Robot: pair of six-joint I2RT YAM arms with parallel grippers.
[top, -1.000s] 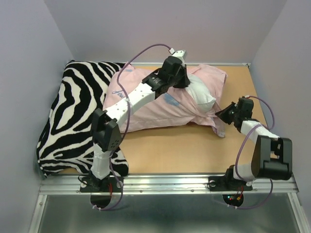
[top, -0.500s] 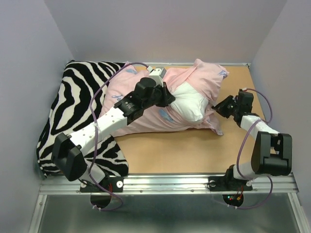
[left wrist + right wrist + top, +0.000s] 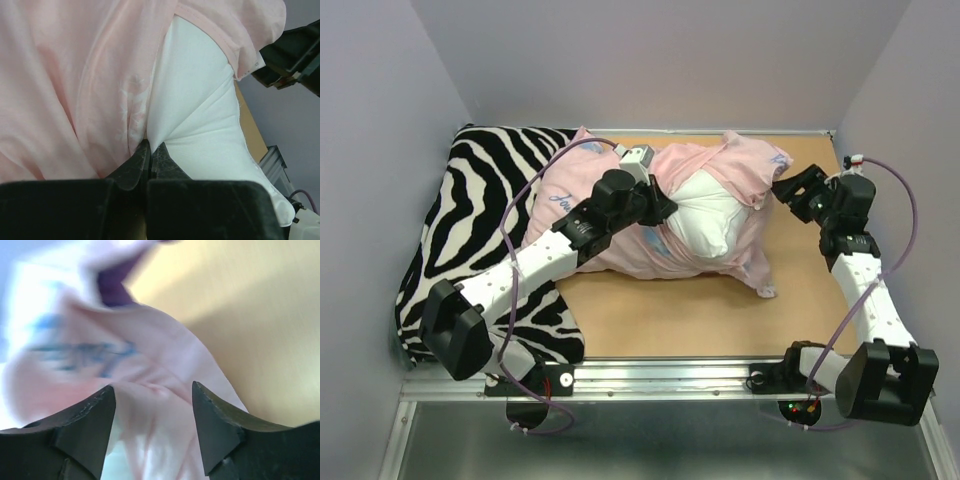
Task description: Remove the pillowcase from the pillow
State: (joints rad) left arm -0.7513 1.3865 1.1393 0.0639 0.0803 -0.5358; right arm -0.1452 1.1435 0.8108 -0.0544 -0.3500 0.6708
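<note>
top view: the left tool (image 3: 663,206) lay over the middle of the case (image 3: 610,250), clenched at the rim of the case's opening. the pillow (image 3: 708,215) bulged out of that opening just right of its tip. the case was bunched around the pillow on the bench (image 3: 670,310), and its far end behind the tool overlapped the zebra cushion (image 3: 470,220). the right tool (image 3: 788,188) hung just beside the case's upper right corner, pointing at it, off the bench.

left wrist view: the left tool (image 3: 149,156) had its fingers pressed together with no gap, pinching a fold of the pillow (image 3: 200,100) right at the line where white met pink. white creases ran straight into the tips. the case (image 3: 75,75) filled everything left of and above the tips, and its hem curved over the pillow ahead. the right tool's black body (image 3: 295,52) showed far ahead to the right.

right wrist view: the right tool (image 3: 152,386) was released, its fingers (image 3: 90,425) spread wide. blurred pink case (image 3: 150,360) with blue print lay ahead of and between them. i could not tell whether it touched either finger. bare bench (image 3: 250,315) showed ahead to the right.
</note>
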